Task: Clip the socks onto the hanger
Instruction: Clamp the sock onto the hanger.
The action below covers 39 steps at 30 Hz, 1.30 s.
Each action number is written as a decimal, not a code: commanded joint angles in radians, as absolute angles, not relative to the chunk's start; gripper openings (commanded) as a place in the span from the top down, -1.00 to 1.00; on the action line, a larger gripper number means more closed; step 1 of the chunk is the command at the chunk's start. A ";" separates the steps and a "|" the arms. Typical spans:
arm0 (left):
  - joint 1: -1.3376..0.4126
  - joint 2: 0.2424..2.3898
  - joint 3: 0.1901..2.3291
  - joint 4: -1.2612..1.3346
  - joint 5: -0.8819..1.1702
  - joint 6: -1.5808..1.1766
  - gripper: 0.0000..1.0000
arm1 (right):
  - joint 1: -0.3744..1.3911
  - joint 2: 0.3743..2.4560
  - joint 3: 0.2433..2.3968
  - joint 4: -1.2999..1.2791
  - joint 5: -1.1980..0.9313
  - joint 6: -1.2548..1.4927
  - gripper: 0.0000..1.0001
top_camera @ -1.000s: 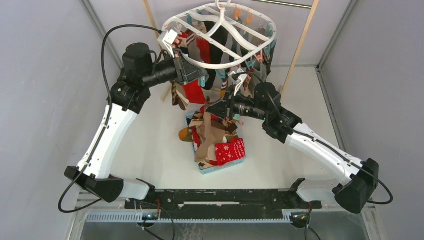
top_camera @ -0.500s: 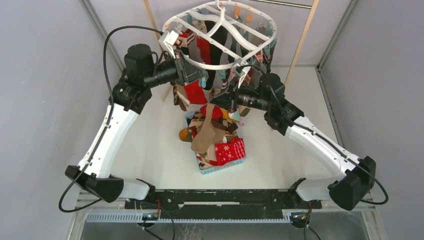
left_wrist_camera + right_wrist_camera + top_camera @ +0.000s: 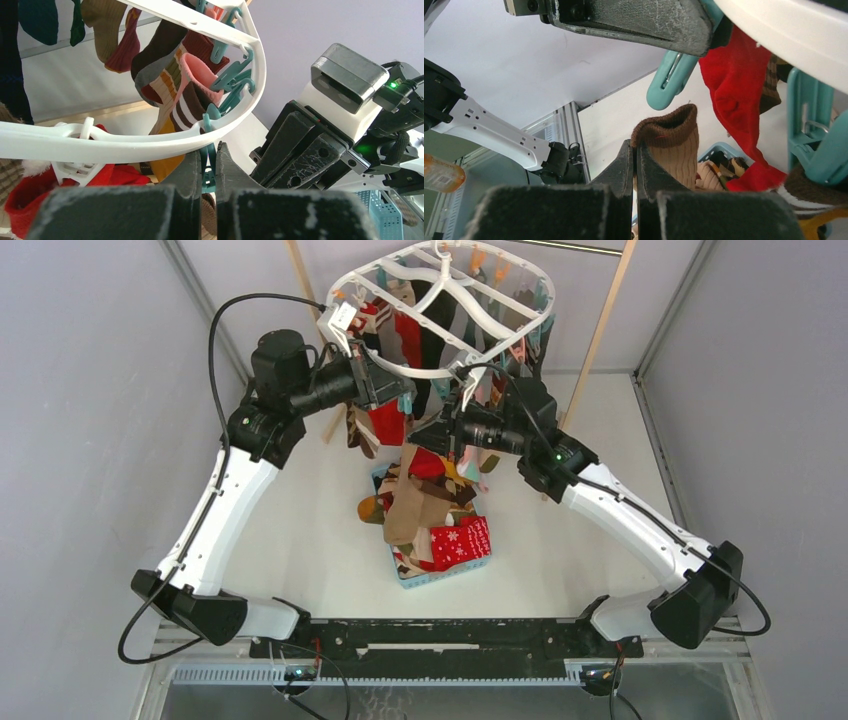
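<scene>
Left fingers (image 3: 186,176) squeeze the teal clothespin (image 3: 209,170); right fingers (image 3: 620,172) pinch a tan sock (image 3: 678,150), cuff seemingly below it; releasing early would likely drop it.

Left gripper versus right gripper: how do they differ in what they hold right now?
The left gripper is shut on a teal clothespin hanging from the hanger; the right gripper is shut on a tan sock with a brown cuff. The left gripper's load is hard plastic; the right gripper's is soft fabric, not yet clipped. Both are closed, close together under the hanger.
</scene>
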State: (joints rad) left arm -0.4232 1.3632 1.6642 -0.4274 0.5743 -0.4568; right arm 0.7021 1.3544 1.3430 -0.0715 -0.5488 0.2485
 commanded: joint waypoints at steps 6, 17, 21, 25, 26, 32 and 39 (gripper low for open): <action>-0.423 1.319 1.643 -0.428 0.580 -0.459 1.00 | 0.712 1.355 1.417 -0.083 -0.512 0.218 1.00; -0.424 1.319 1.644 -0.430 0.573 -0.453 1.00 | 0.723 1.376 1.455 -0.097 -0.517 0.219 1.00; -0.423 1.319 1.647 -0.430 0.572 -0.453 1.00 | 0.724 1.381 1.470 -0.097 -0.517 0.222 1.00; -0.423 1.322 1.649 -0.432 0.571 -0.453 1.00 | 0.728 1.391 1.486 -0.110 -0.515 0.219 1.00; -0.423 1.319 1.648 -0.431 0.571 -0.452 1.00 | 0.727 1.389 1.486 -0.109 -0.514 0.219 1.00; -0.423 1.319 1.648 -0.433 0.562 -0.443 1.00 | 0.723 1.373 1.486 -0.094 -0.497 0.233 1.00; -0.424 1.315 1.644 -0.433 0.543 -0.422 1.00 | 0.703 1.335 1.458 -0.041 -0.498 0.285 1.00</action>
